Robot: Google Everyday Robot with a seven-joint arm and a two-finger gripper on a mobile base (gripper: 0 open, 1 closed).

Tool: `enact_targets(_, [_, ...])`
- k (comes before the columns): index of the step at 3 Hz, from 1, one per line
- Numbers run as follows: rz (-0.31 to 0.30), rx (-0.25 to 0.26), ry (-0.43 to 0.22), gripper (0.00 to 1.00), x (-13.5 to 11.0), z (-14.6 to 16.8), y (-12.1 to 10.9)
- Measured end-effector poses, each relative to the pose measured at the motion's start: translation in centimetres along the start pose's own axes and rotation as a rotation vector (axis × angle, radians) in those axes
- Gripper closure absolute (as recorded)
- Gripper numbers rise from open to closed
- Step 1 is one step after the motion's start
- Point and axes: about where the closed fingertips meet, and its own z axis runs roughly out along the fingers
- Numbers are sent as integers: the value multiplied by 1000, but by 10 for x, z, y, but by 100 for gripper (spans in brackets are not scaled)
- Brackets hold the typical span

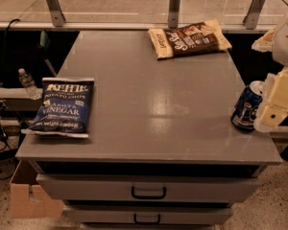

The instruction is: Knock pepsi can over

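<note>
The pepsi can (246, 107) is a small dark-blue can with a silver top. It stands near the right edge of the grey table (149, 104), upright. My gripper (270, 108), cream-coloured, hangs at the right edge of the view, higher than the can and not touching it. Part of the can's right side is hidden behind the gripper.
A flat blue Kettle chip bag (62, 107) lies at the front left of the table. A brown chip bag (189, 38) lies at the back right. Drawers (149, 190) are under the table top. A cardboard box (29, 195) sits on the floor at left, and a water bottle (27, 83) is left of the table.
</note>
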Motion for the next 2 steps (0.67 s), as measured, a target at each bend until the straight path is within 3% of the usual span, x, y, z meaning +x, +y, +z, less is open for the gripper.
enact_targets(1, [1, 2, -2, 0, 0, -1, -1])
enact_targets(2, [71, 11, -72, 0, 35, 11, -33])
